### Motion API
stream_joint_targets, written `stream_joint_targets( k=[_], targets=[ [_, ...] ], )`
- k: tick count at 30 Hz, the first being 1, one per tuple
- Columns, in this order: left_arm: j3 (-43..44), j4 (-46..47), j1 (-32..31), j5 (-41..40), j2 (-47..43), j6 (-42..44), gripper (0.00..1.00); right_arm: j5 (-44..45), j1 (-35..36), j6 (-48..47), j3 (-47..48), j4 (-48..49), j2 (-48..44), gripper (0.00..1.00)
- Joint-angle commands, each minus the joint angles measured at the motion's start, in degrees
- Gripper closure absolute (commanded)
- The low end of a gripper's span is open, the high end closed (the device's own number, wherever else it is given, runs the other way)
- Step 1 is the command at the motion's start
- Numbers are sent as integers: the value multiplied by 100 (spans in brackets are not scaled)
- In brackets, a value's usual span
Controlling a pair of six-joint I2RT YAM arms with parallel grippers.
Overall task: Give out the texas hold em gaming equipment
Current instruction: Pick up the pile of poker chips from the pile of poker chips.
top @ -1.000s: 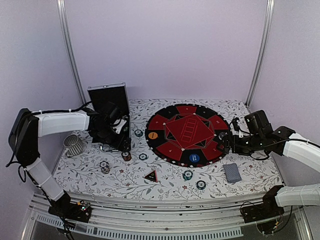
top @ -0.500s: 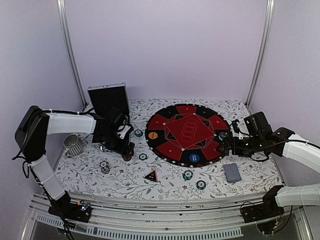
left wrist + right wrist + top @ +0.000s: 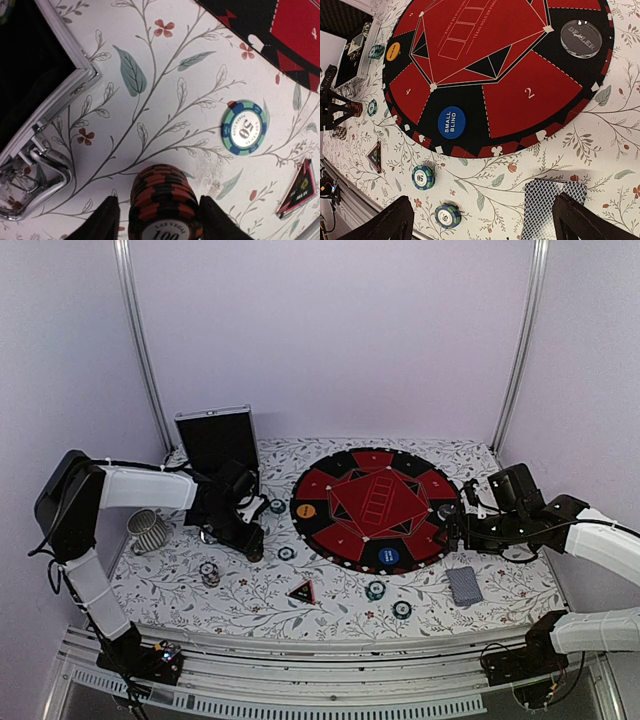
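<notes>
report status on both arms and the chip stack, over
Left jaws open, astride red-brown chip stack, not clamped. Right jaws open, empty, by card deck. Silver-edged case close beside stack.

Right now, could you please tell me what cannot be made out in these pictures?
- Chip stack: the bottom edge cuts it in the left wrist view; the left gripper hides it from the top.
- Cards: cut by the bottom edge in the right wrist view, count unclear.
- Orange button: lettering too small in the top and right wrist views.
- Case inside: only darkness in the left wrist view.
</notes>
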Motion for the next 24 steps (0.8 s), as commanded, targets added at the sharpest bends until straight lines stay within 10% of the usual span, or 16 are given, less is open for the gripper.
stream_joint_targets(
  k=[1,8,24],
  targets=[
    [30,-48,-82,-38,30,65,52,14,-7,-47,-13,-5,-45,1],
    [158,-215,-121,-4,-74,126,100,19,-5,-53,-4,-27,-54,1],
    [1729,-1244,-2102,211,-109,859,100,13,-1,-24,33,-18,13,1]
  ],
)
